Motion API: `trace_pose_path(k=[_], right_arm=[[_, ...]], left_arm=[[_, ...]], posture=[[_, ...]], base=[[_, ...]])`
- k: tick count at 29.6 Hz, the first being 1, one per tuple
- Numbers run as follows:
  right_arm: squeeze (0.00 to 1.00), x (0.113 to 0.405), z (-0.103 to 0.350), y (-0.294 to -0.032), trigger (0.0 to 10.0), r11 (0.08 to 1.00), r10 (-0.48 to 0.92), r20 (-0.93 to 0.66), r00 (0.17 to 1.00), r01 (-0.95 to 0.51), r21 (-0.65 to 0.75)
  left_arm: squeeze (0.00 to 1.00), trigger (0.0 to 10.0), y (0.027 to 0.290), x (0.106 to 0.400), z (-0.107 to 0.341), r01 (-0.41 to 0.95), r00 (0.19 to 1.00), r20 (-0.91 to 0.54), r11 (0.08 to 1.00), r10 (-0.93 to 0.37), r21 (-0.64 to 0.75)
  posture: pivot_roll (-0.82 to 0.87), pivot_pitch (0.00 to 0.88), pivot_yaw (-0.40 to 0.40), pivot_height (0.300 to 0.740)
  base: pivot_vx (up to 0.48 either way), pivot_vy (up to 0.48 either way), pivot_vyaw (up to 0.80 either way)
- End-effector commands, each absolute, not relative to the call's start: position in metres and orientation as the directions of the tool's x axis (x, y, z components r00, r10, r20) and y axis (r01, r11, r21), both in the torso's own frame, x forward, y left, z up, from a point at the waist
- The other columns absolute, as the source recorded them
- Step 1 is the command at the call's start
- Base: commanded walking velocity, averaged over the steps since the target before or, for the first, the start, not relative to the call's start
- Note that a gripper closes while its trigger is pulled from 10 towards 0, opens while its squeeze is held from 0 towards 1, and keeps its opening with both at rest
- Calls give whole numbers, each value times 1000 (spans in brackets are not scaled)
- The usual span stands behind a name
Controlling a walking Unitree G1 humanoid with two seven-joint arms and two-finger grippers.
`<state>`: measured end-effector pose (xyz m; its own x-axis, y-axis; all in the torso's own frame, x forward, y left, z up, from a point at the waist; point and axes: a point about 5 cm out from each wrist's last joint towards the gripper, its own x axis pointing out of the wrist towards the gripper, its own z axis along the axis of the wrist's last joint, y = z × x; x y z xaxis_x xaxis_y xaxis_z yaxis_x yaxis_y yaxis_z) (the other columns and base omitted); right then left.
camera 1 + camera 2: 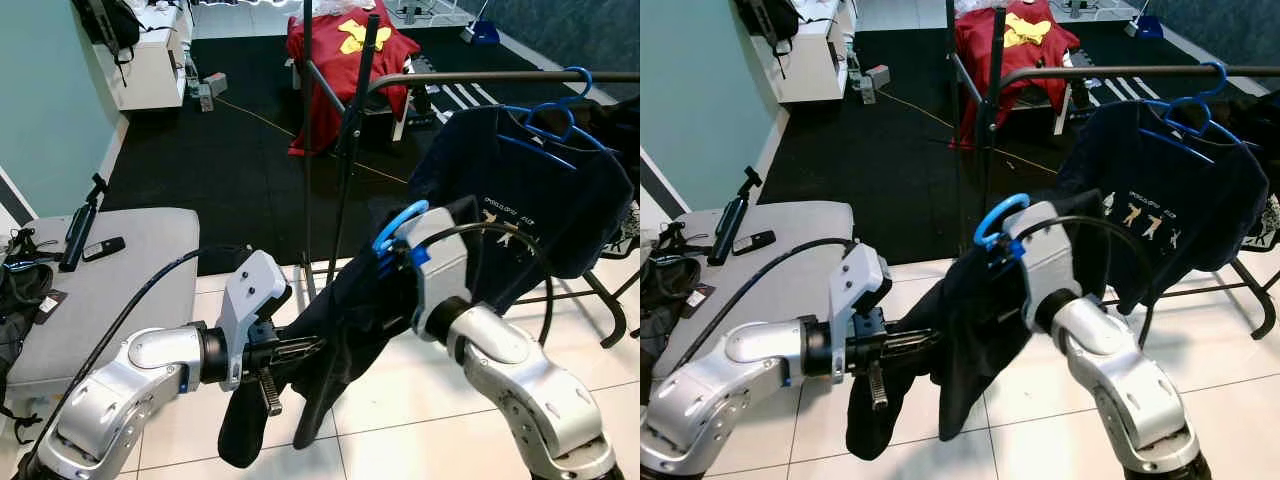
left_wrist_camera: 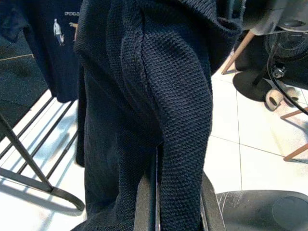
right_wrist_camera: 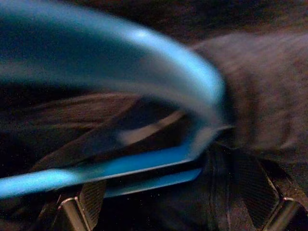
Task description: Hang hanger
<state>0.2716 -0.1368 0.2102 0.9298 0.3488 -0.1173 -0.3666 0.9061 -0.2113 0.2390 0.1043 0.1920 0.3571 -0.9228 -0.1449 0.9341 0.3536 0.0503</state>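
The right end effector (image 1: 392, 262) is open around a light blue hanger (image 1: 398, 224) carrying a dark navy knit sweater (image 1: 345, 320), held up in front of the black clothes rail (image 1: 500, 77). The hanger's hook curls just above the silver wrist, below the rail and apart from it. The left end effector (image 1: 300, 352) pinches a fold of the sweater's lower part between its black fingers (image 2: 147, 202). On the rail, a navy printed T-shirt (image 1: 530, 180) hangs from another blue hanger (image 1: 562, 108). A red garment (image 1: 345, 60) drapes behind the rail.
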Motion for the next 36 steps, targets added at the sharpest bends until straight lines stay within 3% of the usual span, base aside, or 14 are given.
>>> trace_pose_path(k=[1,14,15,16,17,36], right_arm=[[0,274,207,-144,10000,922,299,-133,945,-322,-215],[0,276,208,-151,10000,911,238,-134,962,-269,-313],[0,276,209,-151,7059,909,237,-131,963,-268,-321],[0,276,209,-151,7059,909,237,-131,963,-268,-321],[0,277,209,-151,0,908,236,-128,963,-266,-325],[0,277,219,-156,0,911,231,-82,969,-245,-330]], left_arm=[[0,10000,96,230,202,957,285,-102,277,-953,85],[0,10000,103,233,201,950,308,-128,297,-943,97],[0,10000,103,233,201,950,307,-128,296,-943,97],[0,10000,103,233,201,950,307,-128,296,-943,97],[0,10000,103,233,200,950,306,-129,295,-943,97],[0,10000,108,234,196,946,319,-167,302,-933,121]], posture=[[-39,126,-7,740],[-36,123,-12,740],[-36,123,-12,740],[-36,123,-12,740],[-36,123,-12,740],[-38,128,-12,740]], base=[[0,0,0],[0,0,0],[0,0,0],[0,0,0],[0,0,0],[0,0,0]])
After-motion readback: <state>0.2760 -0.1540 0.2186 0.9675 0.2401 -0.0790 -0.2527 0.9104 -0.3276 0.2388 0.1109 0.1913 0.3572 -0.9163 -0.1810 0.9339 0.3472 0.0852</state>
